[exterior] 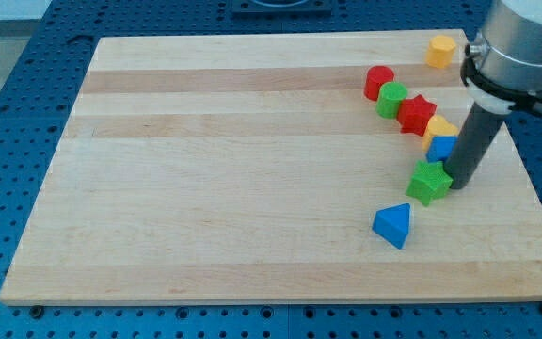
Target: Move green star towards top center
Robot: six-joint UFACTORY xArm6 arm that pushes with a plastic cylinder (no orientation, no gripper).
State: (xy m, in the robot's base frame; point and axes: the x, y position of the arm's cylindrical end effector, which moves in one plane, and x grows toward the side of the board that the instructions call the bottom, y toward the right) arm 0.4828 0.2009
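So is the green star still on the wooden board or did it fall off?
On the board. The green star lies flat on the wooden board, well inside its edges, with my tip against its right side.

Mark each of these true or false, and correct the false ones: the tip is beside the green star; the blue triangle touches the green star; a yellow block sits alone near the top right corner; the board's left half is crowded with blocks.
1. My tip is beside the green star, on its right in the view. True.
2. The blue triangle touches the green star. False: it lies apart, below and to the view's left.
3. A yellow block sits alone near the top right corner. True.
4. The left half of the board is crowded. False: all blocks lie on the right.
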